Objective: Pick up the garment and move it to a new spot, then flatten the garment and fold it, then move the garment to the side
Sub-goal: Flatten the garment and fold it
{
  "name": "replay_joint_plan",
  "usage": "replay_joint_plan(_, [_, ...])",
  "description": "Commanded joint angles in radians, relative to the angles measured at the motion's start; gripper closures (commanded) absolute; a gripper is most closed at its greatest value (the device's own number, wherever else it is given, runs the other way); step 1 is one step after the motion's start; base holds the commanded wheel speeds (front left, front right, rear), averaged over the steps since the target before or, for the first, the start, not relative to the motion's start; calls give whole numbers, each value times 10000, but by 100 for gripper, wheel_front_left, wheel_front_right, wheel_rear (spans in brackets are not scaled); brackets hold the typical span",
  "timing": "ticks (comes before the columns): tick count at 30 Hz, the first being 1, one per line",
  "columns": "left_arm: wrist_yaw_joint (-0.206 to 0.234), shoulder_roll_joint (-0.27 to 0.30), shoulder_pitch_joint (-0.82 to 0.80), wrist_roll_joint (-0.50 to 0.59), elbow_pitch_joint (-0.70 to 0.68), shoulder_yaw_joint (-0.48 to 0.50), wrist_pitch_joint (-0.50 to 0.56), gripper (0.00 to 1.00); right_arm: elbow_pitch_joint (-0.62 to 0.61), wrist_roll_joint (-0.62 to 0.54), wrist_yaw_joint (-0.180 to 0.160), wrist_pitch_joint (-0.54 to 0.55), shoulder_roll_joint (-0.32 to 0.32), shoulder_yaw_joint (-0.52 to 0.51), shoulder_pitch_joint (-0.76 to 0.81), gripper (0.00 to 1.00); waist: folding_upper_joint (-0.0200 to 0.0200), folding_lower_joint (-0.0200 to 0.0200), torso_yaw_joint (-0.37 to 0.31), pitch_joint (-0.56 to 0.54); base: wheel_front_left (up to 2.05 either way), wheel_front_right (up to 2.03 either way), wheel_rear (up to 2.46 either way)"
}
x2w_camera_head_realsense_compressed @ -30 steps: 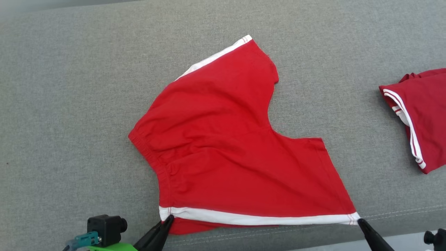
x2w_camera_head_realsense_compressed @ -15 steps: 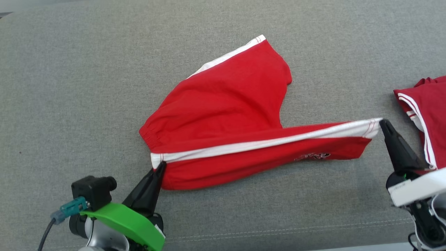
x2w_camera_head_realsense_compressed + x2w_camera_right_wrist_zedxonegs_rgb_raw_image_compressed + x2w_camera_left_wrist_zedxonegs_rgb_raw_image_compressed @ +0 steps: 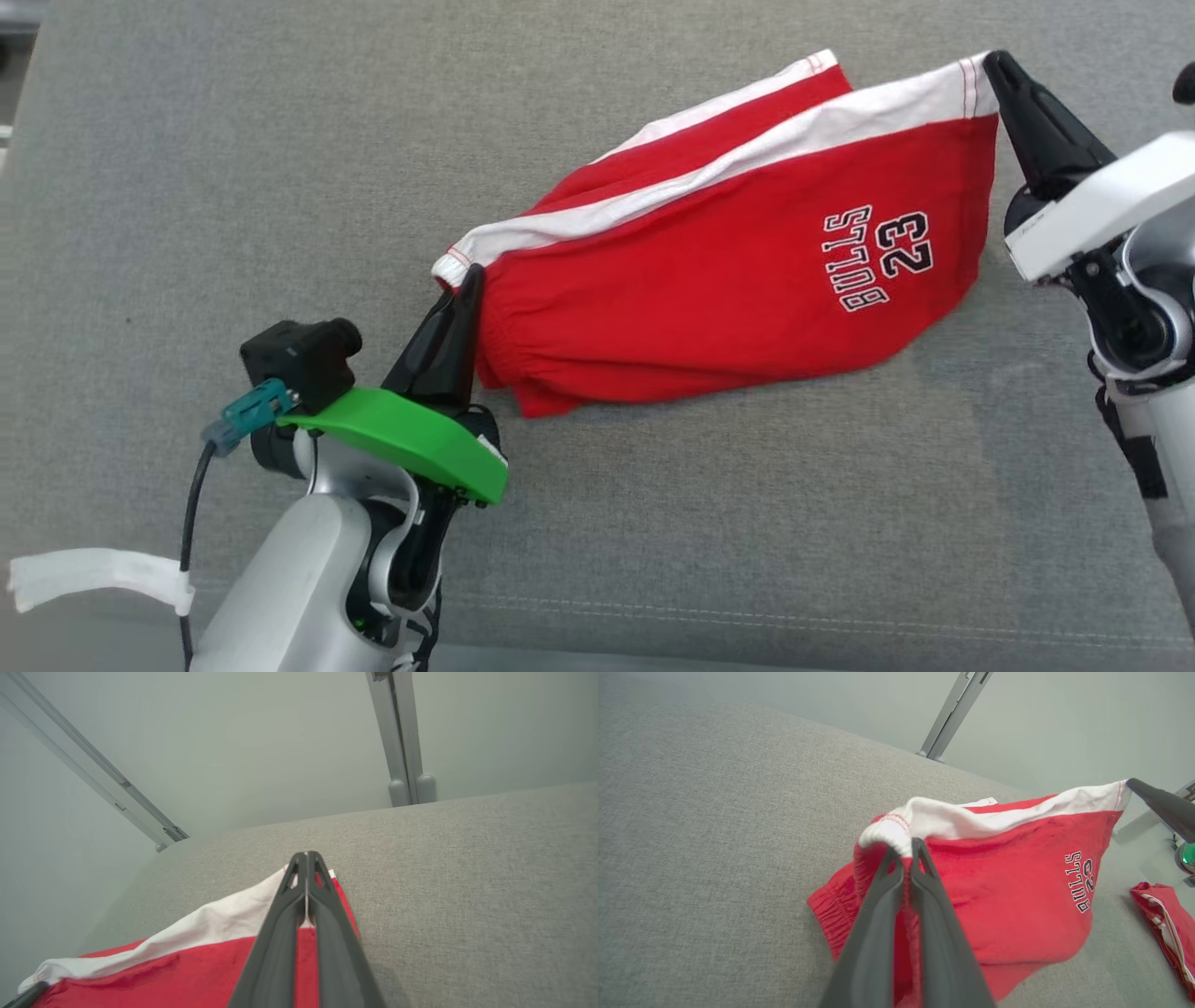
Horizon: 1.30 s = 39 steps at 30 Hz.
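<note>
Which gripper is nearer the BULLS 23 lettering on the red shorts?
Right. The right gripper pinches the hem corner beside the lettering; the left gripper pinches the far waistband.

I see my left gripper (image 3: 470, 280) near left and right gripper (image 3: 992, 63) far right, each pinching a white-striped corner of the red shorts (image 3: 728, 299) over the grey cushion (image 3: 187, 187).

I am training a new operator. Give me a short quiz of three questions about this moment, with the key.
1. True or false: the left end effector is shut on the red shorts.
2. Which number is printed on the shorts? A) 23 B) 32 C) 7
3. Fill in: the right end effector pinches the ___ stripe.
Key: 1 true; 2 A; 3 white.
</note>
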Motion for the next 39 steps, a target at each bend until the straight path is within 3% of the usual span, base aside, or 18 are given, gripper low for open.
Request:
replay_joint_plan(1, [-45, -49, -199, -10, 51, -9, -90, 100, 108, 46, 2, -54, -40, 19, -162, 100, 0, -1, 635, 542, 0, 0, 0])
replay_joint_plan(10, [-588, -920, -1142, -53, 1540, -241, -764, 100, 2700, 281, 0, -654, -652, 1282, -2222, 100, 0, -1, 1437, 1171, 0, 0, 0])
replay_joint_plan(23, [-1168, -1474, -1981, -357, 3176, -466, -1425, 100, 4740, 1339, 2, -1724, -1008, 3070, -3710, 100, 0, -1, 1711, 1409, 0, 0, 0])
replay_joint_plan(24, [-1234, -1527, -2069, -425, 3342, -453, -1559, 97, 4813, 1477, 2, -1975, -1102, 3383, -3835, 100, 0, -1, 1704, 1405, 0, 0, 0])
replay_joint_plan(25, [-1269, -1543, -2095, -443, 3436, -455, -1601, 75, 4859, 1587, 2, -2106, -1126, 3503, -3859, 100, 0, -1, 1698, 1383, 0, 0, 0])
replay_joint_plan(26, [-1296, -1556, -2115, -471, 3517, -449, -1653, 38, 4904, 1687, 2, -2207, -1139, 3639, -3892, 70, 0, -1, 1679, 1353, 0, 0, 0])
replay_joint_plan(27, [-1295, -1568, -2127, -495, 3579, -434, -1704, 0, 4959, 1841, 2, -2270, -1159, 3768, -3881, 0, 0, -1, 1653, 1313, 0, 0, 0])
replay_joint_plan(33, [-984, -1319, -1888, -167, 3600, -273, -2097, 0, 5212, 2307, 2, -3035, -1277, 4218, -3558, 0, 0, -1, 1301, 947, 0, 0, 0])
replay_joint_plan(39, [-349, -853, -1490, 308, 3069, 203, -2376, 0, 5287, 2002, 2, -4176, -1278, 4353, -3142, 0, 0, -1, 675, 546, 0, 0, 0])
